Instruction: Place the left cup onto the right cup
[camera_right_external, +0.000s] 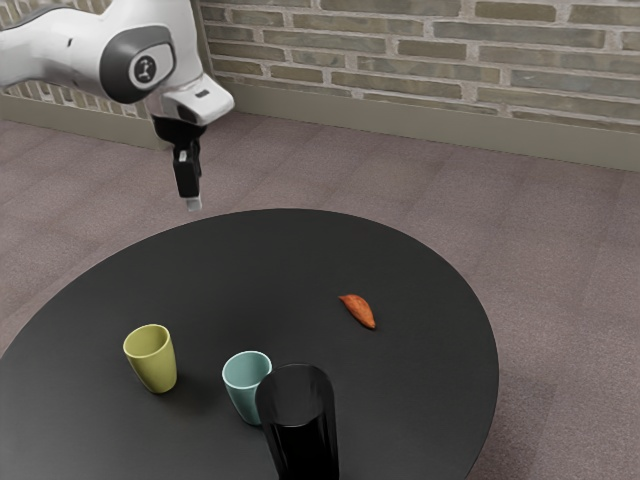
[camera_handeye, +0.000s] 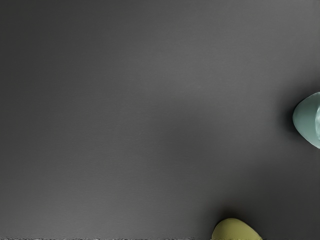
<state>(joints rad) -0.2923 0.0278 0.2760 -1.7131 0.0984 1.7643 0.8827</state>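
An olive-yellow cup (camera_right_external: 151, 358) stands upright near the front of the round black table (camera_right_external: 270, 260), toward the exterior view's left. A teal cup (camera_right_external: 246, 386) stands upright to its right, a short gap away. My gripper (camera_right_external: 190, 200) hangs high above the table's far left edge, pointing down, well away from both cups and holding nothing. In the wrist view, parts of the teal cup (camera_handeye: 309, 120) and the olive cup (camera_handeye: 236, 230) show on the dark tabletop (camera_handeye: 130, 115).
A tall black glossy tumbler (camera_right_external: 297, 425) stands at the table's front edge, touching or just beside the teal cup. A small orange carrot-like object (camera_right_external: 358, 310) lies right of centre. A brick wall runs behind, with carpet floor around the table.
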